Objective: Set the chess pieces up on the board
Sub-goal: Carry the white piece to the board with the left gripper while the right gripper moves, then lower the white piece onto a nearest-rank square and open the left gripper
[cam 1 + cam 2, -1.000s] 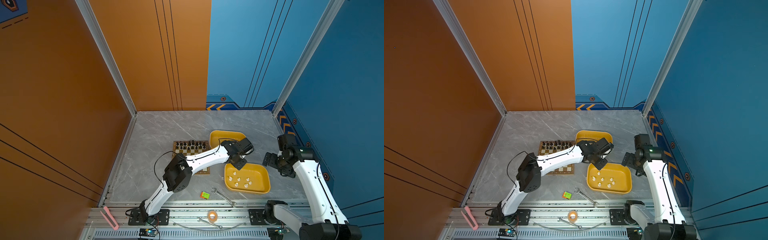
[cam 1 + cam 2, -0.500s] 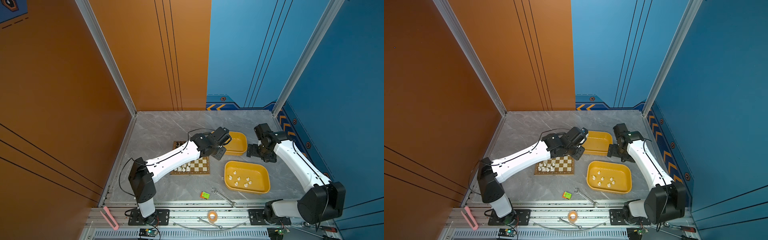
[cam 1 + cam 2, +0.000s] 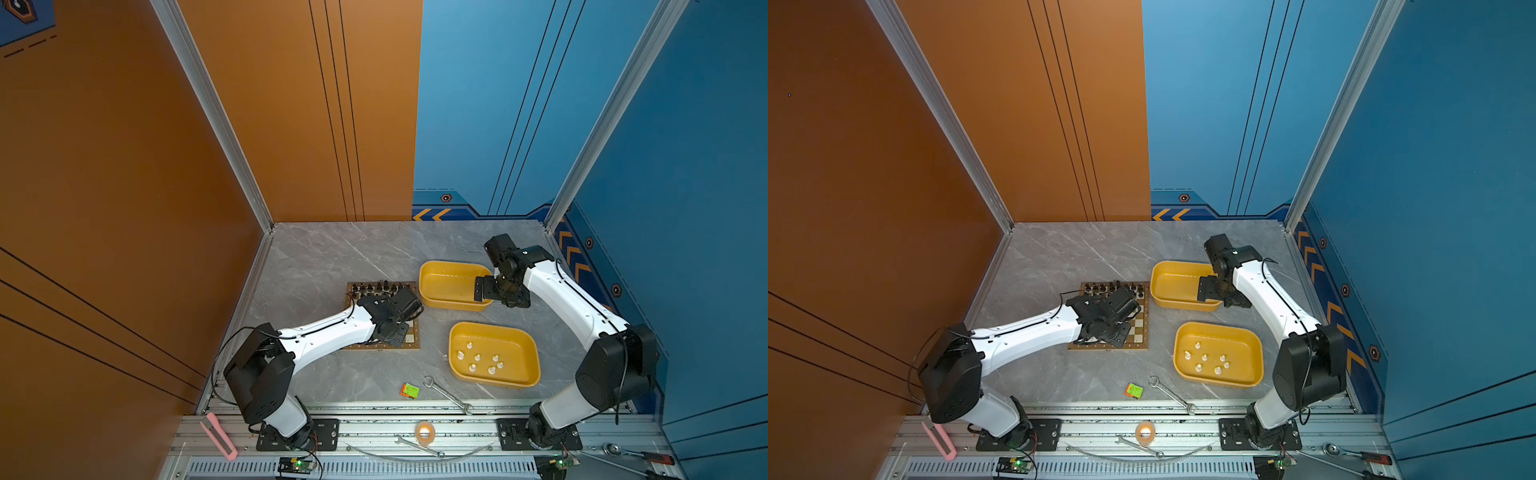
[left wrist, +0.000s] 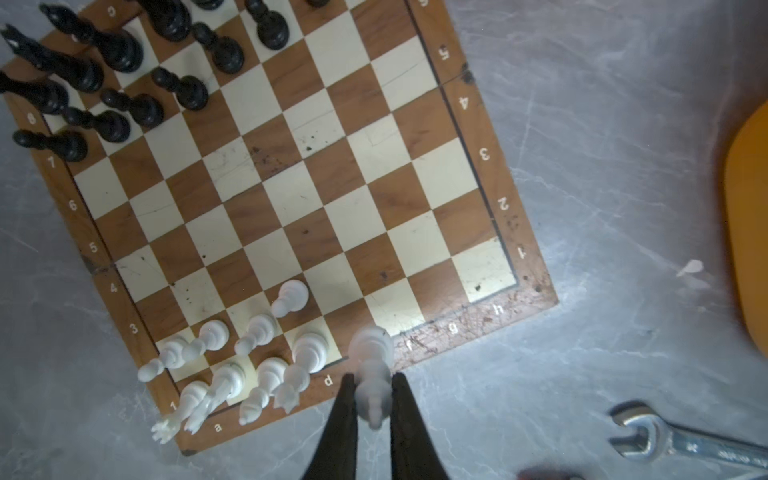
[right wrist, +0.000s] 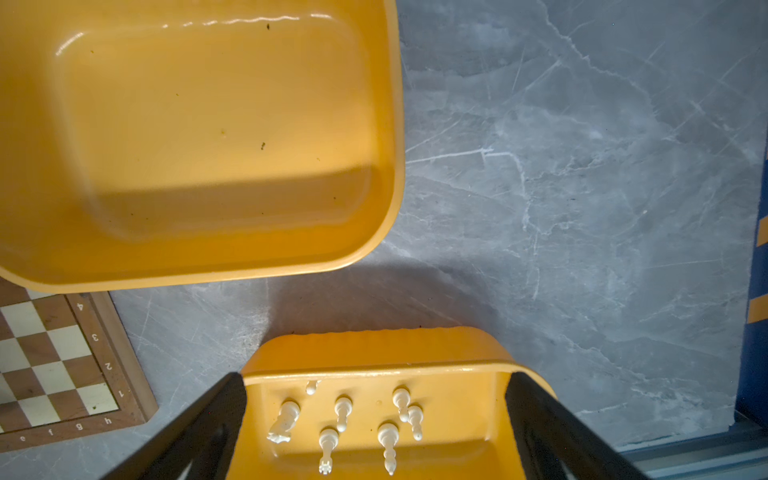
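Left gripper (image 4: 371, 379) pinches a tall creamy-white turned piece (image 4: 371, 348) at the board (image 4: 332, 166)'s lettered edge; right gripper (image 5: 375, 379) gapes wide.

A grey marble bench (image 3: 332, 257) carries the board (image 3: 1138, 332), two yellow trays (image 3: 453, 263), and, near its front edge, a wrench (image 3: 446, 395) and a green block (image 3: 410, 390).

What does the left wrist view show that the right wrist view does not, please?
Left wrist only: the left hand shut on a white piece, black pieces and placed white pieces, a wrench. Right wrist only: the open right hand, an empty yellow tray, loose white pieces in a second tray. Both: the board, the grey table and that second tray's rim.
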Action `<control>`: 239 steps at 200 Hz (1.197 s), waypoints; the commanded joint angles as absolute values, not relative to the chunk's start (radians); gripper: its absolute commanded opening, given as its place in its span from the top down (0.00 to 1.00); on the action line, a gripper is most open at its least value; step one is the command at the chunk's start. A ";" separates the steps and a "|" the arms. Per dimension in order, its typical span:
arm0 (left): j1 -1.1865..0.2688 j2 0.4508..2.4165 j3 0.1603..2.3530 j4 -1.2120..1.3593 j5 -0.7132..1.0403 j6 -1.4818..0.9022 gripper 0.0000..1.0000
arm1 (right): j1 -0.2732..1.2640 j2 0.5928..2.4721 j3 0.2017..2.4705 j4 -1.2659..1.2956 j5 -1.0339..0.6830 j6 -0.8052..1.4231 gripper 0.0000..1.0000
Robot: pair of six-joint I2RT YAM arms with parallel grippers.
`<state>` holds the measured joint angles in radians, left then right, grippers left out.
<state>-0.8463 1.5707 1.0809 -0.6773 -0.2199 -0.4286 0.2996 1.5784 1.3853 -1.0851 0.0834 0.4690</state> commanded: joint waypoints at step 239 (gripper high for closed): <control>-0.820 1.545 0.982 -0.595 -0.154 -0.458 0.76 | 0.315 1.596 1.424 -1.114 0.114 0.469 0.00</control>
<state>-0.8093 1.5539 0.9817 -0.5907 -0.1631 -0.4522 0.3088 1.5890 1.4075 -1.0847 0.0845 0.4690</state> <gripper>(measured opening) 0.229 0.997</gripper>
